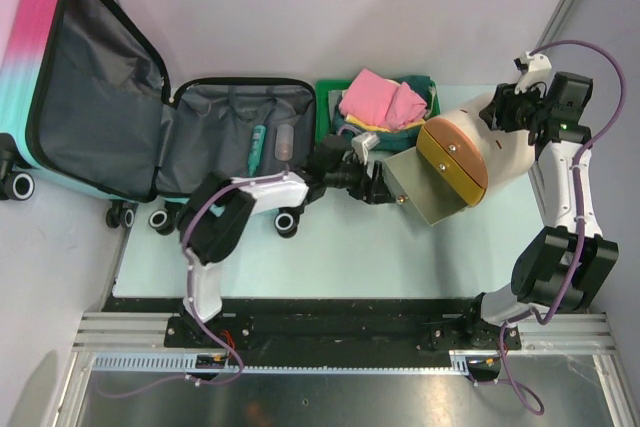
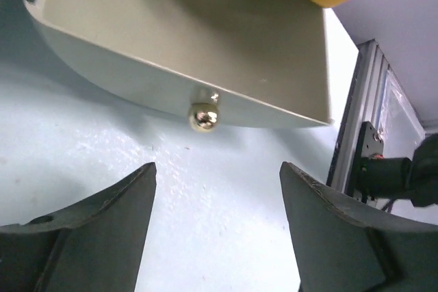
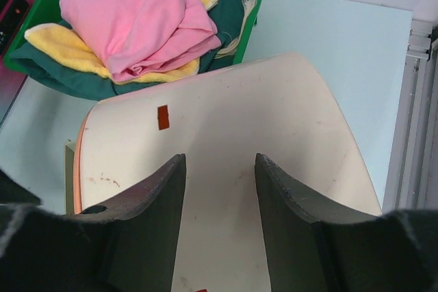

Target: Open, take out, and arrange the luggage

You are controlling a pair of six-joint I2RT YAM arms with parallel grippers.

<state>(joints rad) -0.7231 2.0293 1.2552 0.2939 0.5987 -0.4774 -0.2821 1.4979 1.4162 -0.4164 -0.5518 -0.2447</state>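
The luggage (image 1: 100, 97) lies wide open at the left, pink-to-teal shell outside, dark grey lining up. A teal stick-shaped item (image 1: 257, 147) and a small clear bottle (image 1: 282, 142) rest in its right half. My left gripper (image 1: 385, 187) is right of the luggage, on the table side of a grey drawer (image 1: 425, 192). In the left wrist view that gripper (image 2: 217, 166) is open and holds nothing, with the drawer's brass knob (image 2: 204, 115) just ahead. My right gripper (image 3: 219, 158) is open over the white cylinder body (image 3: 260, 114), with nothing between its fingers.
A green tray (image 1: 325, 107) behind the left gripper holds pink cloth (image 1: 380, 99), yellow cloth and dark green cloth. The white-and-orange cylinder (image 1: 500, 147) lies on its side right of the tray, orange end (image 1: 452, 155) facing left. A metal rail (image 1: 350, 327) runs along the near edge.
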